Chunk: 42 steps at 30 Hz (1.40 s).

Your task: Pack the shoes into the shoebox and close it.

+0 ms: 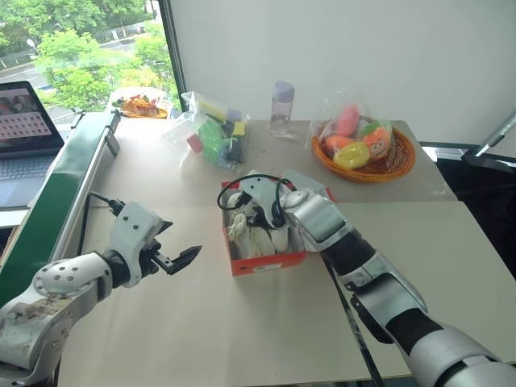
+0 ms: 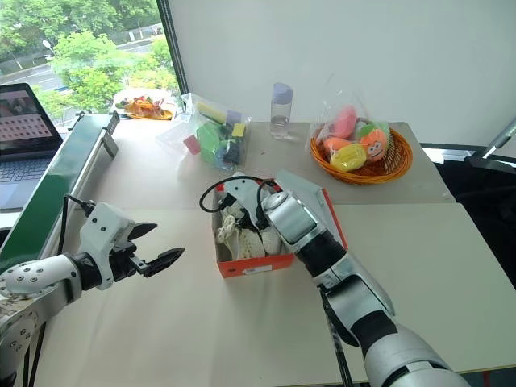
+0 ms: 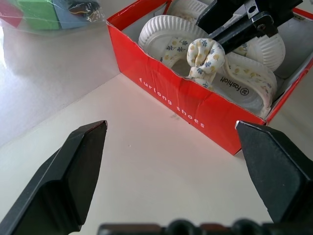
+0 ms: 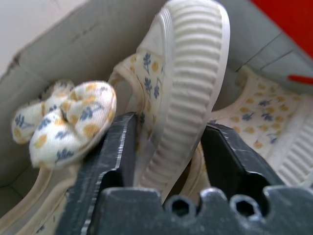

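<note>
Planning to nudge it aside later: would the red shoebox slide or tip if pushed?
The shoebox is low and wide, so it probably slides rather than tips. Thin cardboard walls may flex. The shoes inside add little weight.

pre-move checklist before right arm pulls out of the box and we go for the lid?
1. Both cream floral fabric shoes inside red cardboard shoebox: ok.
2. Right tool clear of shoe: not ok, a sole edge sits between its fingers; contact cannot tell.
3. Shoes lying flat: not ok, one stands on edge.
4. Left tool open, empty, beside the box: ok.
5. Lid open, behind right arm: ok.
6. Black cable clear of the box rim: cannot tell.
</note>
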Each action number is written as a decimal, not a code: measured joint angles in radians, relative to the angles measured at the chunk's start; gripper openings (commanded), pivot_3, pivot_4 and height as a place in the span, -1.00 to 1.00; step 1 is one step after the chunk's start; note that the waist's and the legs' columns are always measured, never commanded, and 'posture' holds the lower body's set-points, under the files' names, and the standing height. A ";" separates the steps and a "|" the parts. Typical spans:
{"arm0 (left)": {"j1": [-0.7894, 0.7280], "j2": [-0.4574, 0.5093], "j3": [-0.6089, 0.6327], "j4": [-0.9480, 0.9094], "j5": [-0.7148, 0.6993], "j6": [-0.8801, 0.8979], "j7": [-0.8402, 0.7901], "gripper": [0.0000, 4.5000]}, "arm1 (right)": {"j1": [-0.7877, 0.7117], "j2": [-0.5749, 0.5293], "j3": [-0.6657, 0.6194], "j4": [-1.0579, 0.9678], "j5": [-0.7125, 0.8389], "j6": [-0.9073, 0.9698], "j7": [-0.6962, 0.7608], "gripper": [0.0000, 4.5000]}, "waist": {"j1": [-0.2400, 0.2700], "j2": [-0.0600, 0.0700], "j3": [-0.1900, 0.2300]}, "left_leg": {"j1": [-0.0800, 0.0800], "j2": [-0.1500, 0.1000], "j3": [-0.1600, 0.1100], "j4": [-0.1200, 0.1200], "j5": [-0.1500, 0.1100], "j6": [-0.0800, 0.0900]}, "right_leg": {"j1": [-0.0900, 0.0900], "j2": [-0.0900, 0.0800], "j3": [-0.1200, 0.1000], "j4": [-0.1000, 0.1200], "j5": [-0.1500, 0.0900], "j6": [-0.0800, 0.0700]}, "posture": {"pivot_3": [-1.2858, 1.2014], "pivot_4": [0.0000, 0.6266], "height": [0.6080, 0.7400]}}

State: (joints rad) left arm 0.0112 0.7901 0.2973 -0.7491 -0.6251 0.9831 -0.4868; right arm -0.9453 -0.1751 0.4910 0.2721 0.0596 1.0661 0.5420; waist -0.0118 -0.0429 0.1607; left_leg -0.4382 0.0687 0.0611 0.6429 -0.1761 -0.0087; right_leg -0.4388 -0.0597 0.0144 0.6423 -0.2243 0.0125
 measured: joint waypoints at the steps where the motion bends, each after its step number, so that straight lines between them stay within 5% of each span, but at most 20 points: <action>1: 0.000 0.000 -0.001 0.000 0.000 0.000 0.003 1.00 | 0.000 -0.001 -0.008 0.000 0.000 0.010 0.002 0.77 | 0.000 0.000 0.000 | 0.000 0.000 0.000 0.000 0.000 0.000 | 0.000 0.000 0.000 0.000 0.000 0.000 | 0.03 -0.52 1.00; 3: 0.000 -0.001 -0.003 0.000 0.000 0.000 0.005 1.00 | -0.001 0.000 -0.027 -0.005 0.001 0.026 0.003 0.99 | -0.001 0.000 0.000 | 0.000 0.000 0.000 0.000 0.000 0.000 | 0.000 0.000 0.000 0.000 0.000 0.000 | 0.03 -0.52 1.00; 20: -0.054 0.020 -0.046 0.029 0.005 -0.022 -0.031 1.00 | -0.041 -0.112 -0.249 -0.271 0.195 0.286 0.101 0.99 | -0.007 0.000 0.000 | -0.001 0.000 0.000 0.000 0.000 0.000 | -0.002 0.001 0.000 0.000 0.000 0.000 | 0.03 -0.52 1.00; 25: -0.099 0.044 -0.088 0.066 0.007 -0.039 -0.085 1.00 | 0.020 -0.223 -0.348 -0.407 0.255 0.083 0.191 0.37 | 0.005 0.000 0.001 | -0.001 0.000 0.000 0.000 0.000 0.000 | -0.001 0.000 0.000 -0.001 -0.001 0.001 | 0.03 -0.52 1.00; 34: -0.258 0.074 -0.201 0.209 0.047 -0.137 -0.219 1.00 | 0.258 -0.439 -0.512 -0.611 0.371 0.125 0.218 -0.98 | 0.008 0.000 0.001 | -0.001 0.000 0.000 0.000 0.000 0.000 | -0.001 0.000 0.000 -0.001 -0.001 0.001 | 0.03 -0.52 1.00; 42: -0.413 0.041 -0.329 0.329 0.071 -0.209 -0.348 1.00 | 0.560 -0.523 -0.746 -0.884 0.542 0.345 0.222 -0.99 | 0.010 0.000 0.001 | -0.001 0.000 0.000 0.000 0.000 0.000 | 0.000 0.001 0.001 -0.001 -0.002 0.001 | 0.03 -0.52 1.00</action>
State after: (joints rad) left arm -0.4022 0.8307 -0.0321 -0.4203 -0.5544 0.7742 -0.8346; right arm -0.3852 -0.6985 -0.2548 -0.6116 0.6012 1.4114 0.7638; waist -0.0015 -0.0431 0.1617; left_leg -0.4394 0.0683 0.0612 0.6429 -0.1762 -0.0082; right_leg -0.4391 -0.0588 0.0158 0.6414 -0.2262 0.0139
